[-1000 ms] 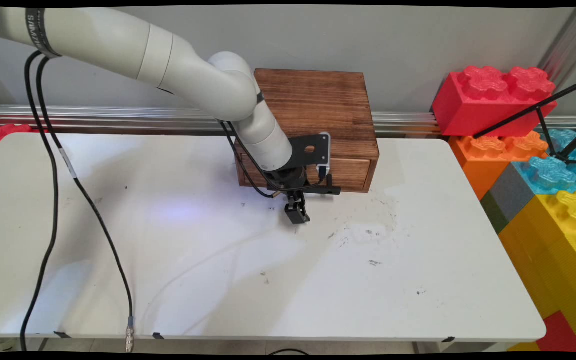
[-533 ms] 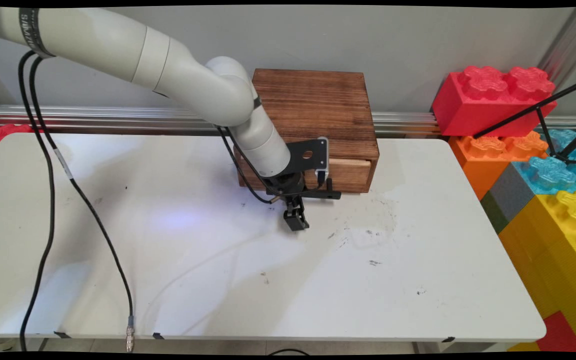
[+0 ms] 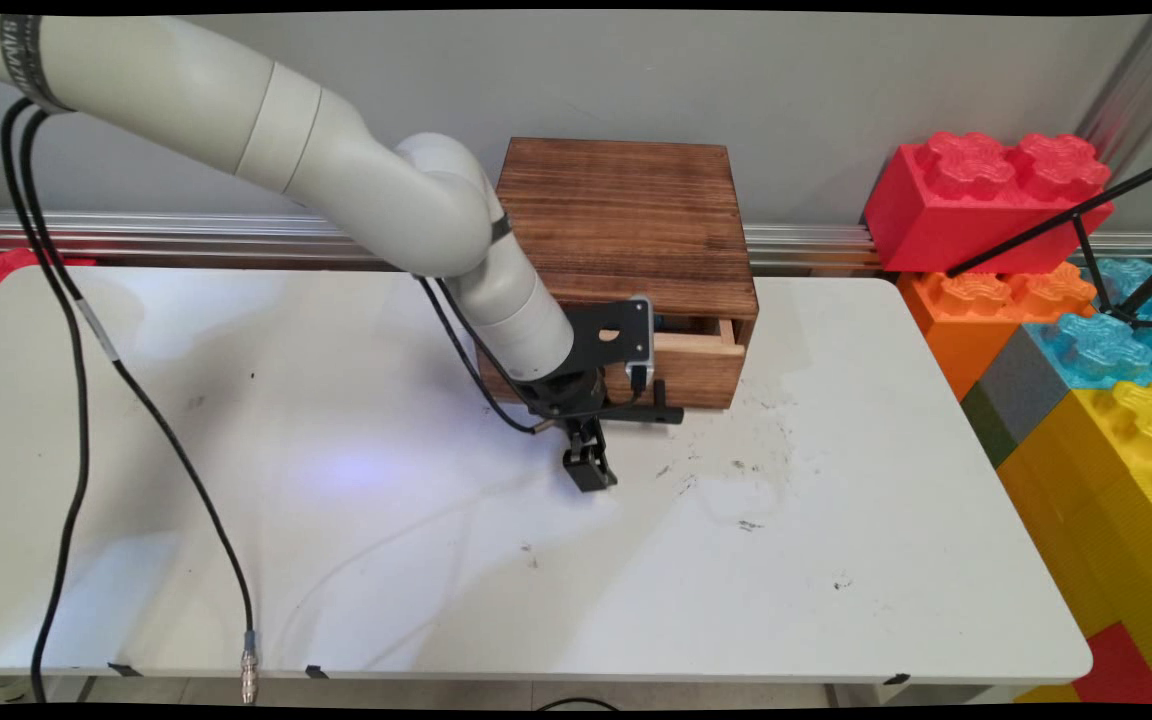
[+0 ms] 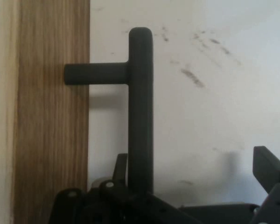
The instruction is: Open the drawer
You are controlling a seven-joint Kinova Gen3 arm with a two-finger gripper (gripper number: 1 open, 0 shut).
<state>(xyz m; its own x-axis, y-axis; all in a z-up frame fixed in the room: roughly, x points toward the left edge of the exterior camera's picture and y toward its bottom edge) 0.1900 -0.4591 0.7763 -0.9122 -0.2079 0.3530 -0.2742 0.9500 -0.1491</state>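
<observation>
My hand [image 3: 591, 468] hooks black handle [image 4: 140, 107] of drawer [image 3: 701, 352], partly out of wooden box [image 3: 626, 215] at table [image 3: 436, 560] rear; finger spread: cannot tell. Handle rigid, probably slick; grip bar middle.

A dark wooden box [image 3: 626, 225] is set at the table's far edge. Its drawer [image 3: 701, 355] is seen pulled partly out, its black bar handle [image 4: 140, 107] standing off the front.

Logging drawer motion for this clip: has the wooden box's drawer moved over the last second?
Yes. The drawer has slid out toward the table's near edge, opening a gap under the fixed wooden box top; the gripper has shifted nearer too.
</observation>
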